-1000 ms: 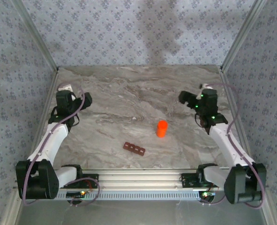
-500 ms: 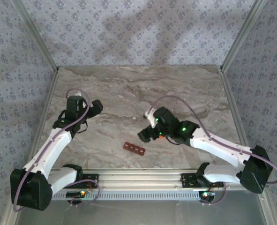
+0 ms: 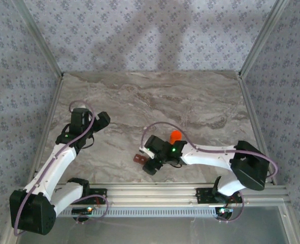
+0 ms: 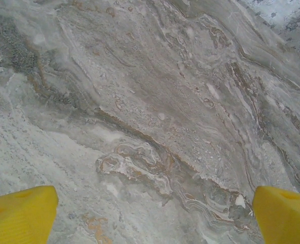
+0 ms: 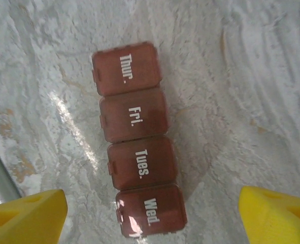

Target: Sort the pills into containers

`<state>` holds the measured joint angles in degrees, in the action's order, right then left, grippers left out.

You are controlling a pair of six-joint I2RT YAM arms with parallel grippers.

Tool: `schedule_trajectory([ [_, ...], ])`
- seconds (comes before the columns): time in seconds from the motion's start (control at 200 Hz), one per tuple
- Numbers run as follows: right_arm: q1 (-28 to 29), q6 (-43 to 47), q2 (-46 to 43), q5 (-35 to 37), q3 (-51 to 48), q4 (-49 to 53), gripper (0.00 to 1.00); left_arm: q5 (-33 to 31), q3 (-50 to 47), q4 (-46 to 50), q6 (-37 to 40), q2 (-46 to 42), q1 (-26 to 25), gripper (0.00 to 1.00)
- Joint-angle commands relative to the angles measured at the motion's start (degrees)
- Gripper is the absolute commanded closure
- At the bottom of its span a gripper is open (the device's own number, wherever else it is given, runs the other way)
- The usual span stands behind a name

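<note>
The containers (image 5: 137, 140) are a dark red-brown strip of four square compartments, lids shut, marked Thur., Fri., Tues. and Wed. The strip lies flat on the marble near the table's front, and its left end (image 3: 138, 158) shows beside my right wrist. My right gripper (image 5: 152, 218) hovers open above the Wed. end, one yellow fingertip (image 5: 25, 216) on each side and apart from it. From above, the right gripper (image 3: 148, 164) hangs over the strip. My left gripper (image 4: 155, 216) stands open over bare marble at the left (image 3: 103, 119). The pills are hidden.
An orange cylindrical bottle (image 3: 175, 135) stands upright just behind my right forearm. Patterned walls enclose the marble table (image 3: 139, 96) at the left, back and right. A metal rail (image 3: 150, 190) runs along the front edge.
My right arm has swung from the far right across to the front centre, passing the bottle, and now hangs over the strip. Its jaws have narrowed slightly. The left arm shifted a little.
</note>
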<state>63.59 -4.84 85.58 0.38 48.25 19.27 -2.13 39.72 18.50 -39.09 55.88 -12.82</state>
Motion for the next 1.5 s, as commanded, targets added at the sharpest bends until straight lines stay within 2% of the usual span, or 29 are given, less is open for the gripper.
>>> schedule_trajectory([
  [0.0,0.42,1.14,1.93,2.58,1.06,-1.12,0.11,1.4,-0.89,0.57,-0.69,-1.5,-0.19,0.02],
  [0.425,0.66,1.14,6.02,5.1,0.12,-4.73,0.16,3.63,-2.18,-0.41,-1.1,-3.37,-0.19,0.02],
  [1.109,-0.14,1.24,9.33,4.01,-2.44,-7.81,0.28,8.86,-3.25,-1.28,-2.95,-4.46,-0.19,0.02],
  [1.239,-0.25,1.06,9.21,3.52,-2.83,-8.18,0.36,8.59,-3.25,-0.89,-3.73,-4.16,-0.19,0.02],
  [1.424,-0.57,0.41,7.23,2.92,-3.09,-7.89,0.53,11.89,-3.47,-1.67,-7.46,-3.32,-0.19,0.02],
  [1.494,-1.06,-0.52,5.61,2.75,-2.9,-7.36,0.54,12.84,-3.75,-2.53,-10.75,-3.46,-0.19,0.02],
])
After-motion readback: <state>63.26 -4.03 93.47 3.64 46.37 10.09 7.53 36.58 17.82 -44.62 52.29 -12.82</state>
